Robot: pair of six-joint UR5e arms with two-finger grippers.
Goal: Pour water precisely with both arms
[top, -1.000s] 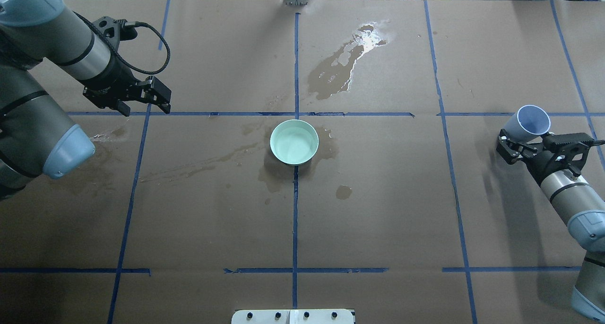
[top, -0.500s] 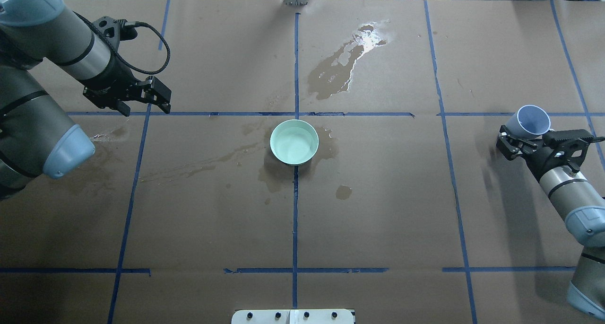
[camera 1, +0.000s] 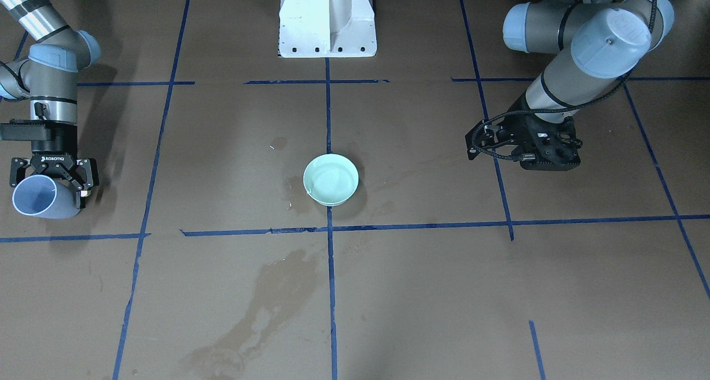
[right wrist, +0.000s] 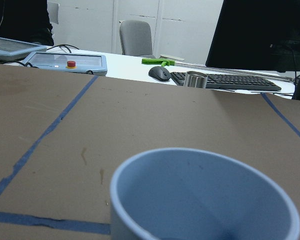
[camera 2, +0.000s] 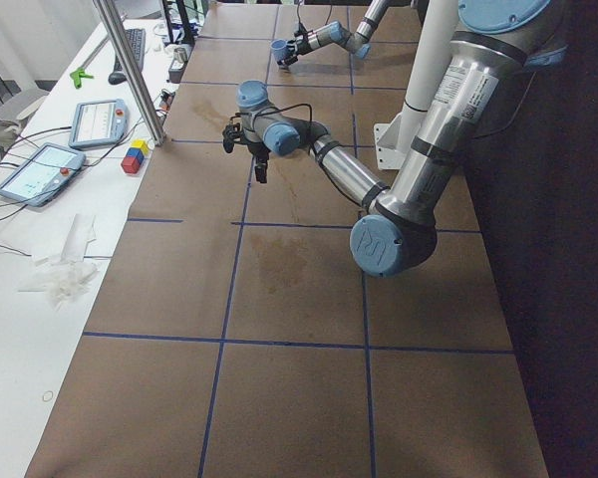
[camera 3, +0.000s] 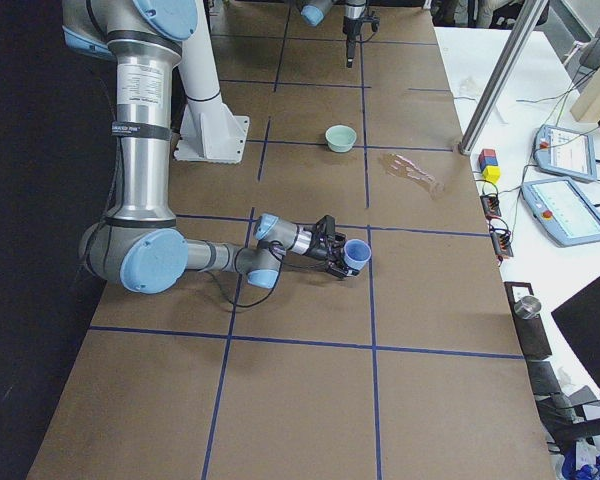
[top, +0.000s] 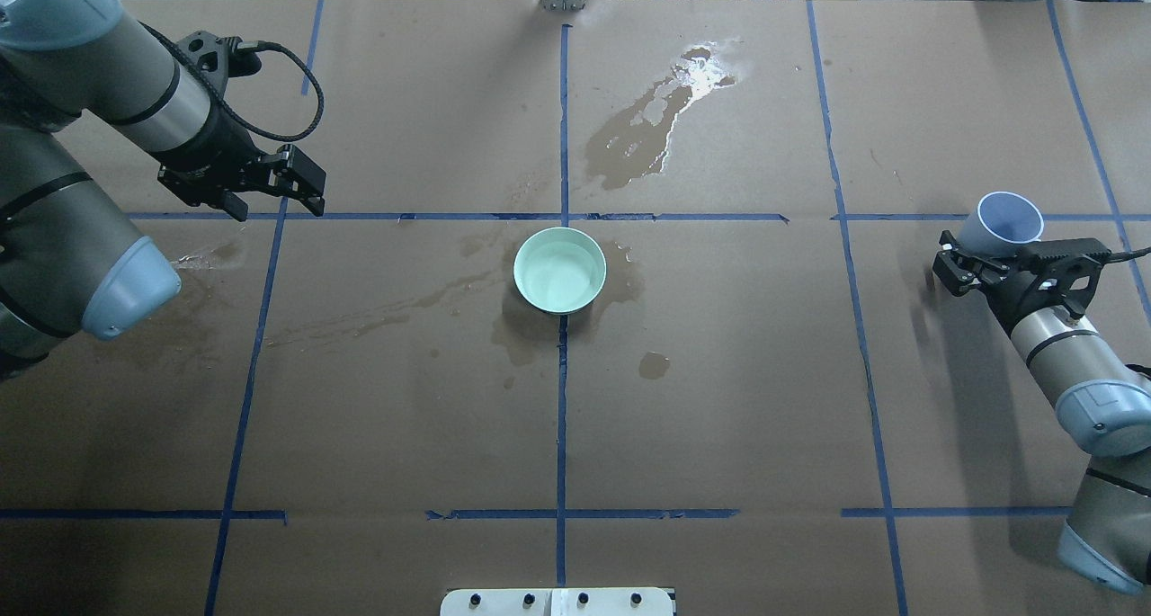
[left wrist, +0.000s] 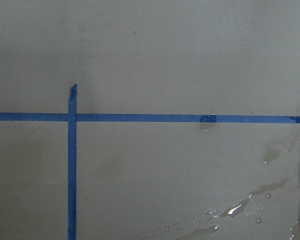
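Right tool point(top: 987, 252) is open around a tilted blue-grey cup point(top: 1005, 220), left tool point(top: 274, 198) spread, while the mint bowl point(top: 519, 274) holds water point(top: 559, 276).

Brown paper point(top: 405, 418) covers the table, marked into squares by blue tape lines point(top: 450, 216). A large dark wet stain point(top: 629, 148) spreads over the far middle square, and its far tip glistens. A small round blotch point(top: 654, 364) lies nearer, just right of the centre tape line. A thin streak point(top: 378, 315) runs off to the left.

On the white side table point(camera 3: 580, 260) lie two teach pendants point(camera 3: 570, 150), with a cluster of red, yellow and blue blocks point(camera 3: 490, 165) beside a slanted metal post point(camera 3: 500, 80). The right wrist view shows a black keyboard point(right wrist: 225, 81), a mouse point(right wrist: 159, 73), a metal canister point(right wrist: 194, 79) and a grey chair point(right wrist: 136, 37).
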